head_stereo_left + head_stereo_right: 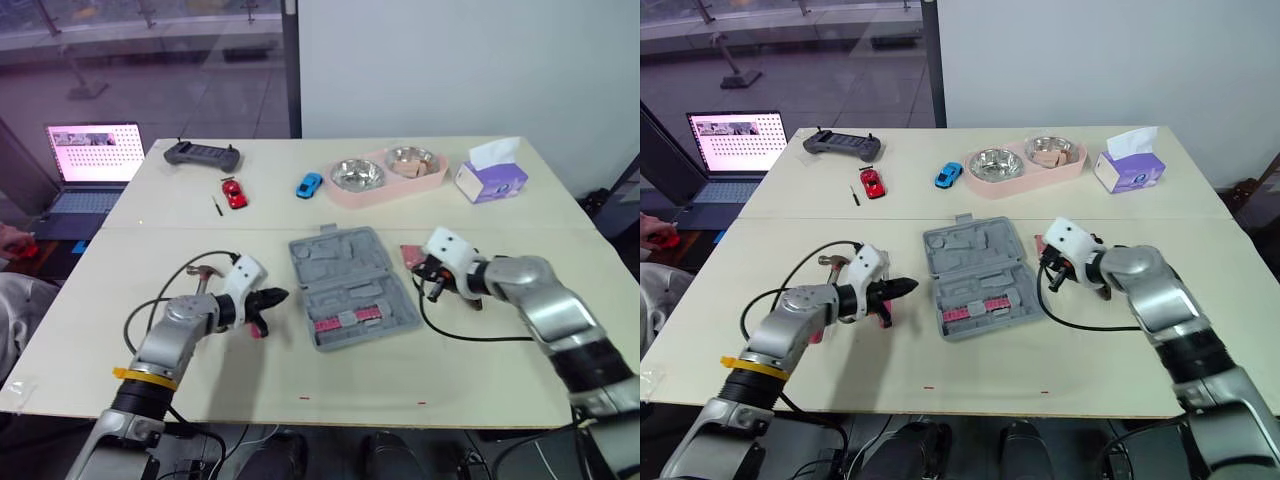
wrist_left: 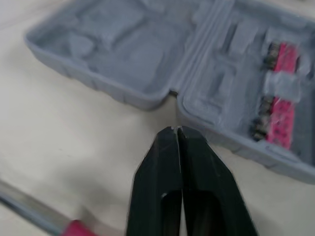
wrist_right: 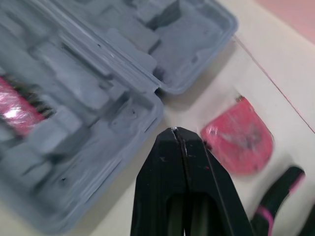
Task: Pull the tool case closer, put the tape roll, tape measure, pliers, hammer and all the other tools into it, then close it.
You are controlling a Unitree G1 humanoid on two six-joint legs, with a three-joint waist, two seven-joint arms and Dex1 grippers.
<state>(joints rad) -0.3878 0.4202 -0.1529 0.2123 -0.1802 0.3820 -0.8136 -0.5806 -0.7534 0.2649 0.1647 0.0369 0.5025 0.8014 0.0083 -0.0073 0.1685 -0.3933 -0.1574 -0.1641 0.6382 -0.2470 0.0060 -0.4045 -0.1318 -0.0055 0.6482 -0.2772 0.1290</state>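
Both my claws are pressed together, fingers touching and holding nothing. My left claw [image 2: 176, 130] hovers low over the cream tabletop [image 1: 300, 370], just left of the open grey plastic tool case [image 1: 345, 280], its tip aimed at the hinge line. The case lies flat in the middle of the tabletop, lid half far, tray half near, with a pink strip of bits [image 1: 347, 318] seated in the near half. My right claw [image 3: 175, 131] sits at the case's right edge, by the hinge. Just right of it lies a flat pink rounded piece [image 3: 238, 140], and beside that a black handle with a pink band [image 3: 275, 196]. A steel-headed hammer [image 1: 200, 271] lies by my left forearm
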